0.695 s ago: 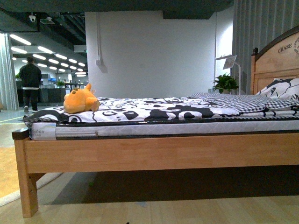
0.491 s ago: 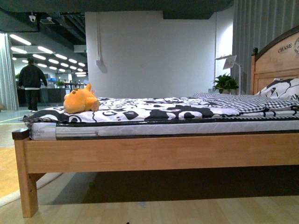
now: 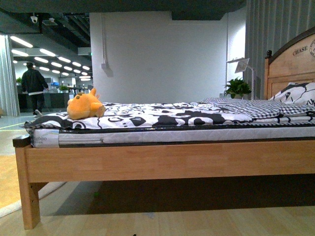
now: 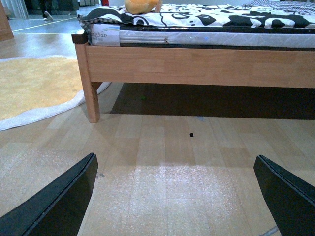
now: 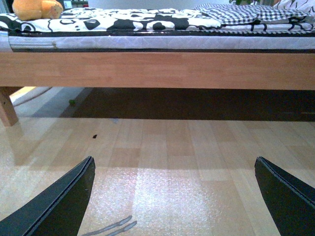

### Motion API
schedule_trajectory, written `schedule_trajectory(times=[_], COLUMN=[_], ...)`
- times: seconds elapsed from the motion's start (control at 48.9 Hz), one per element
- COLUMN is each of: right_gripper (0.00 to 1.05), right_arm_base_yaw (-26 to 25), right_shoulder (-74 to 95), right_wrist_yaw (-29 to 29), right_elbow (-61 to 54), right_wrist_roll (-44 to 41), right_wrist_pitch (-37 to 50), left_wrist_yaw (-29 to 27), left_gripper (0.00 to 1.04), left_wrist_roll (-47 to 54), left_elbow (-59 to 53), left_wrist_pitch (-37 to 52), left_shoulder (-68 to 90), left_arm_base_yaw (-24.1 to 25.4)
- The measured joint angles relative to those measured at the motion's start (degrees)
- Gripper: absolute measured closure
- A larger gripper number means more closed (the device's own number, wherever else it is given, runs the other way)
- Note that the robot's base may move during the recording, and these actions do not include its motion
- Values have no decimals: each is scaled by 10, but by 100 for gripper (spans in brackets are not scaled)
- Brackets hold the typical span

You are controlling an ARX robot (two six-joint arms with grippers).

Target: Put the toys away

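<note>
I see the plush toy (image 3: 84,106) lying on the bed (image 3: 147,162) near its left corner, above and ahead of both arms. The left gripper (image 4: 174,158) and right gripper (image 5: 173,160) hang spread wide and empty, low over the floor (image 4: 162,187). I judge the left arm nearer.

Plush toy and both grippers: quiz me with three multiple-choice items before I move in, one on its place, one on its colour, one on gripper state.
1. Where is the plush toy?
A. on a shelf
B. on the bed, at the end far from the headboard
C. hanging on the wall

2. What is its main colour?
A. blue
B. orange-yellow
C. white

3. The left gripper and right gripper are:
A. both open and empty
B. both shut
C. one shut on the toy

Answers:
1 B, it lies on top of the bed near the foot corner.
2 B, the front view shows it plainly.
3 A, each shows a wide gap with only floor in it.
</note>
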Motion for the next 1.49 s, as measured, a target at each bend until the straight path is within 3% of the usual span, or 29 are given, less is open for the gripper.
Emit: schedule_trajectory(times=[1.493], right_gripper=[6], right_arm_base_yaw=[0], right_shoulder=[0], right_wrist_yaw=[0], right_elbow=[0], right_wrist_roll=[0], right_wrist_pitch=[0], left_wrist_yaw=[0], left_gripper=[6], left_wrist_roll=[0], left_elbow=[0], left_wrist_pitch=[0], left_shoulder=[0], left_arm_base_yaw=[0])
